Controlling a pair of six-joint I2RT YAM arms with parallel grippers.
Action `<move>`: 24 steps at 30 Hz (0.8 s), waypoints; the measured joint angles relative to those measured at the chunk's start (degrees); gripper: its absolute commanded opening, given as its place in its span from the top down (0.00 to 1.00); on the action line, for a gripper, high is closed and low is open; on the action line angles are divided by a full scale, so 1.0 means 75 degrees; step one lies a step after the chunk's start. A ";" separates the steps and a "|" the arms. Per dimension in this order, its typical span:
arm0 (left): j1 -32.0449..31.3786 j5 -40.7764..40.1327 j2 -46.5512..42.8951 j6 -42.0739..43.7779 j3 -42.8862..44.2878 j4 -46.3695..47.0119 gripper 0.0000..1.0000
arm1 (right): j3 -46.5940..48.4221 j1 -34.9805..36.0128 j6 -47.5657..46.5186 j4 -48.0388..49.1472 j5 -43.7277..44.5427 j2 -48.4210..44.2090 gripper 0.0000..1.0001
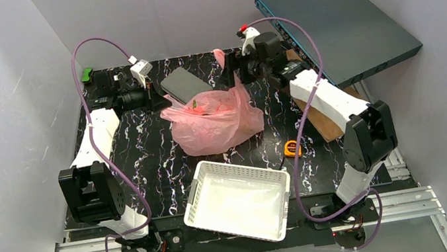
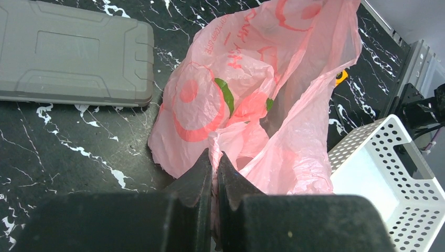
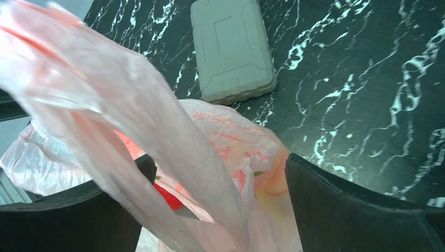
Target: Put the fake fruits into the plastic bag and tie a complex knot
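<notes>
The pink plastic bag [image 1: 213,119] lies crumpled mid-table, its mouth toward the back. Fake fruits show through the film: a red one [image 3: 168,197], a yellow-orange shape [image 3: 273,197], and green leaf bits [image 2: 226,97]. My left gripper [image 2: 215,160] is shut on a twisted strip of the bag's edge, at the bag's left [image 1: 153,96]. My right gripper [image 3: 220,210] stands wide open behind the bag [image 1: 231,71]. A loose handle strip [image 3: 131,121] drapes between its fingers [image 3: 357,210] without being pinched. No knot shows.
A grey flat case [image 1: 184,85] lies behind the bag. The white lattice basket [image 1: 238,197] sits at the near edge. A yellow tape measure [image 1: 292,148] lies right of it. A dark teal box [image 1: 339,22] leans at the back right above a wooden board [image 1: 324,123].
</notes>
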 measured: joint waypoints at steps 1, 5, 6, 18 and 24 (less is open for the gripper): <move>0.0000 0.0006 0.0000 -0.0020 0.0000 -0.0015 1.00 | 0.0000 -0.0096 -0.0090 -0.0058 -0.0052 -0.0079 0.02; 0.0003 0.0105 0.0000 -0.0300 0.0154 -0.0105 1.00 | 0.0000 -0.0472 -0.0906 -0.0187 -0.0638 -0.0717 0.02; 0.0003 0.0134 0.0000 -0.0417 0.0221 -0.0093 1.00 | 0.0000 -0.0487 -0.1172 -0.0166 -0.0845 -0.0950 0.02; -0.0551 0.0341 -0.0192 -0.2256 0.0664 0.0574 1.00 | -0.0003 0.1746 -0.3040 0.0860 -0.1941 -0.1824 0.02; -0.0685 0.0323 -0.0283 -0.3147 0.0635 0.1084 1.00 | -0.0003 0.2273 -0.2975 0.1582 -0.1172 -0.0787 0.02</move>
